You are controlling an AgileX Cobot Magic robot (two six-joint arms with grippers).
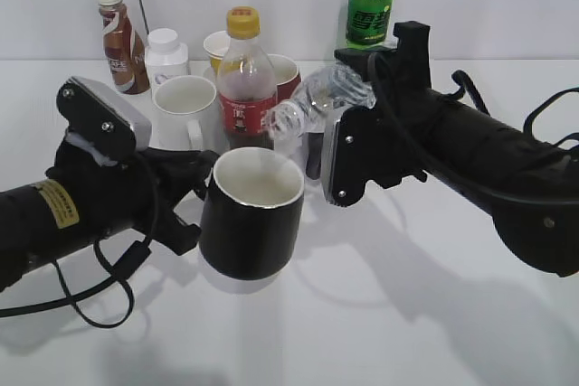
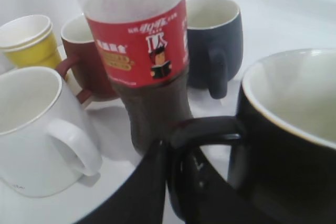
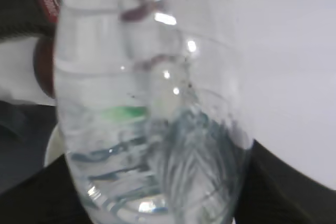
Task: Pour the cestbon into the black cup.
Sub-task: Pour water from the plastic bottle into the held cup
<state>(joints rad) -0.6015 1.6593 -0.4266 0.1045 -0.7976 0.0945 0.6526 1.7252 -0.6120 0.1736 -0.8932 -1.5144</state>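
On my exterior feed the left tool (image 1: 185, 189) is clamped on the loop handle of the black cup (image 1: 251, 214), and my left wrist camera confirms it: the dark fingers (image 2: 152, 182) close around the handle (image 2: 202, 129) right at the bottom of the frame, with the cup's white inside showing at the right. The cup sits upright near the middle of the white counter (image 1: 380, 314); I cannot tell whether its base rests on the surface or hangs just above it. My right tool (image 1: 348, 137) grips the cestbon (image 1: 321, 101), which is tipped over toward the left so that its open mouth points down and left, above and just behind the cup's far rim. In the right wrist view the clear ribbed bottle (image 3: 152, 129) fills almost the whole frame, with the dark fingers blurred at the bottom on either side of it, and water sits in its lower part. Directly behind the cup stands a red-labelled cola bottle (image 1: 245, 79) with a yellow cap. A white mug (image 1: 185, 110) is to its left, a dark red mug (image 2: 89, 61) and a yellow paper cup (image 2: 31, 40) are behind it, and a dark blue-grey mug (image 2: 215, 38) is to its right.
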